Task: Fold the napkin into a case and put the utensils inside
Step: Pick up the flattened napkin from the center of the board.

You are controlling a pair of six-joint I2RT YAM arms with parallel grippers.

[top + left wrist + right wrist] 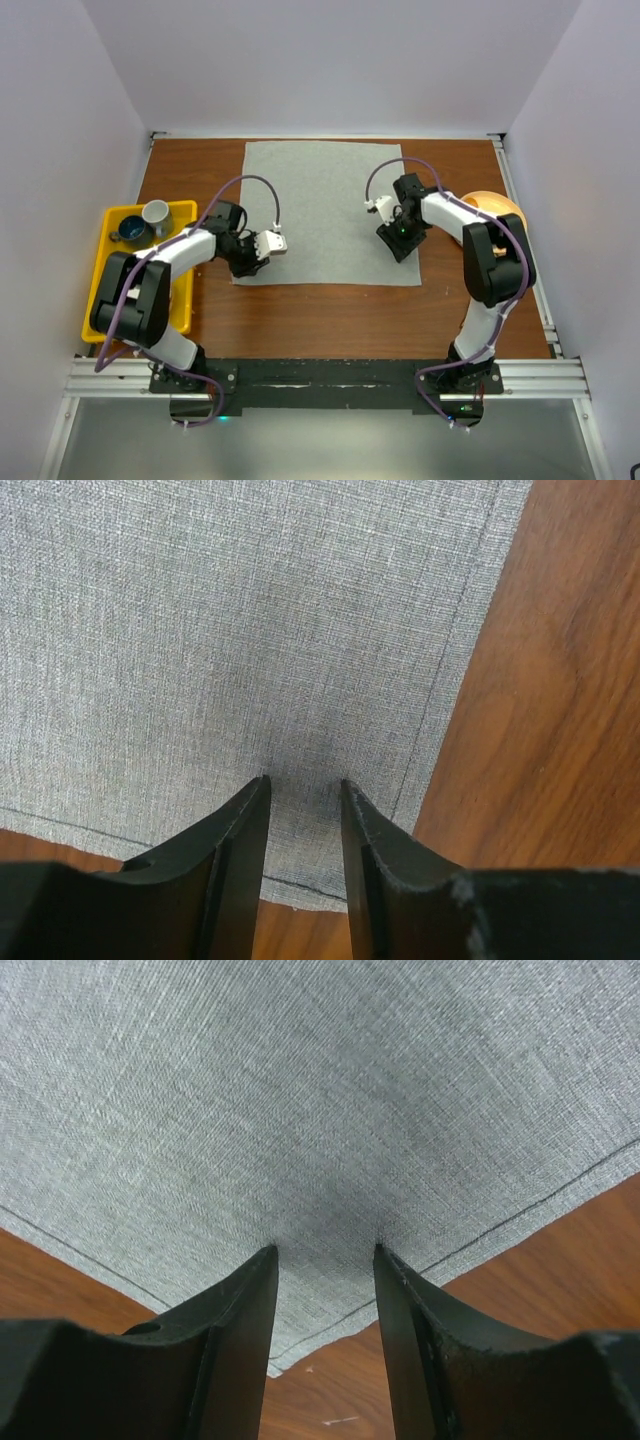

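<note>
Top external view: grey napkin [325, 210] spread flat, a gripper at each near corner

The woven light-grey cloth lies unfolded on the wooden table [300, 315], its stitched hem showing. The left gripper [303, 785] rests its tips on the near-left corner, jaws slightly apart over flat cloth. The right gripper [325, 1252] does the same at the near-right corner. A yellow tray [184, 211] at the left holds a dark blue cup [130, 232] and a grey cup [155, 213]. An orange dish [495, 207] sits behind the right arm.

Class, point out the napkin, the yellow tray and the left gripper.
napkin [325, 210]: top external view, cloth's middle
yellow tray [114, 210]: top external view, far-left rim corner
left gripper [303, 783]: left wrist view, midway between fingertips
</note>
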